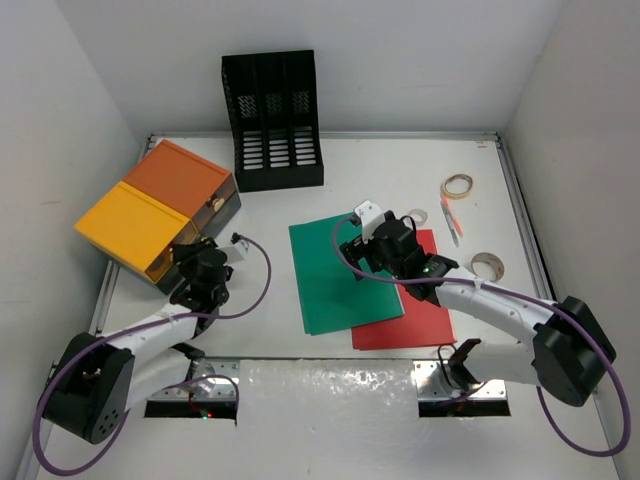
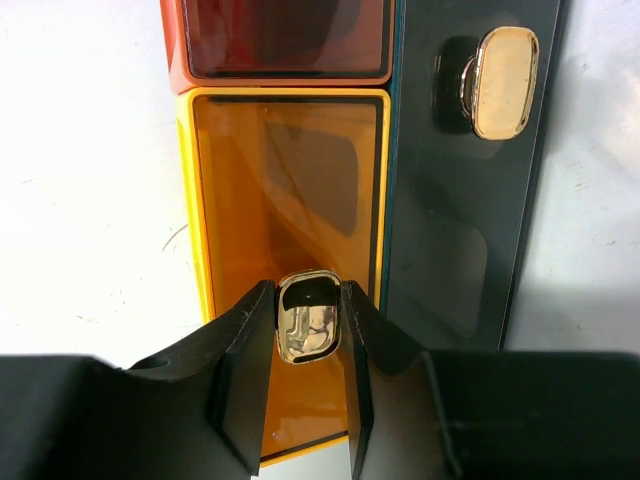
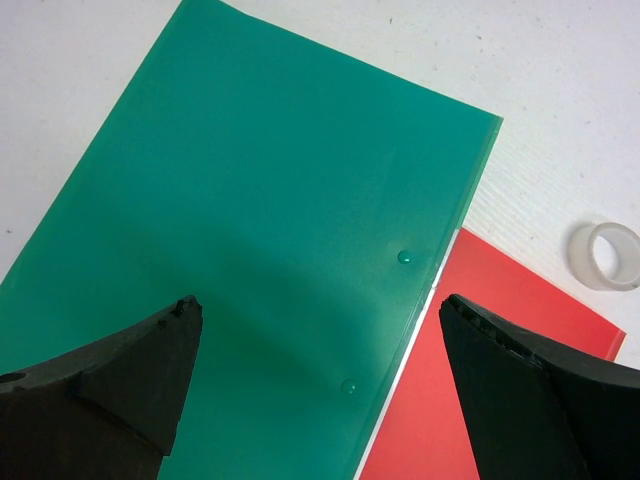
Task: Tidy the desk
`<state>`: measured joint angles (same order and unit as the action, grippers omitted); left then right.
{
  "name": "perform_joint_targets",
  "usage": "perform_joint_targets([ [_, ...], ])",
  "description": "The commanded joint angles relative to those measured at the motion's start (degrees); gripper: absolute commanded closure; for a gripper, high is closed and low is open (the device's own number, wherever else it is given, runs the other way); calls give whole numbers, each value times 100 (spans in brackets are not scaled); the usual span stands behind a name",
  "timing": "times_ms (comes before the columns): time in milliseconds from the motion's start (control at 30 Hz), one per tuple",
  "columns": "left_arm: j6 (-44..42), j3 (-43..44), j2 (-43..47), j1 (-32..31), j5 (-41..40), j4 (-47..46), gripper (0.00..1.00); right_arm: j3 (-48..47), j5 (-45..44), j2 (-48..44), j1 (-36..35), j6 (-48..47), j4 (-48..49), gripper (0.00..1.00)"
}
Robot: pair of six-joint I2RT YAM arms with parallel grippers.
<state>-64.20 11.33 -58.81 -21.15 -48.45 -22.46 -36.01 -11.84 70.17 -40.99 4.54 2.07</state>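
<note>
Left wrist view: the left gripper point(image 2: 306, 300) clamps the gold metal knob point(image 2: 308, 322) of the yellow plastic drawer point(image 2: 290, 180); a skewed pull could slip off. The right gripper point(image 3: 317, 305) gapes above the green plastic folder point(image 3: 250, 200).

Your left hand point(image 2: 307, 296) grips a gold knob point(image 2: 308, 330), its two black fingers point(image 2: 250, 370) pressed against either side. The knob sits on a yellow drawer front point(image 2: 285, 190). Above that you see an orange drawer front point(image 2: 280, 40), and to the right a black panel point(image 2: 450, 220) with a second gold knob point(image 2: 503, 82). White table point(image 2: 80, 200) shows on both sides.
</note>
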Motion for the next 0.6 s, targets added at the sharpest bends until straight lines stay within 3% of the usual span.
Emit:
perform_joint_targets([
  [0,-75,-52,-26,-4,-16,-312,96,-222,-3,-30,21,3,119,1],
  [33,-66,-44,-34,-4,-24,-312,100,-231,-12,-30,21,3,119,1],
  [233,382,264,158,-12,247,355,100,-231,-29,-39,12,12,84,1],
  [567,1173,993,756,-355,652,2435,100,-328,15,-100,21,-23,-57,1],
])
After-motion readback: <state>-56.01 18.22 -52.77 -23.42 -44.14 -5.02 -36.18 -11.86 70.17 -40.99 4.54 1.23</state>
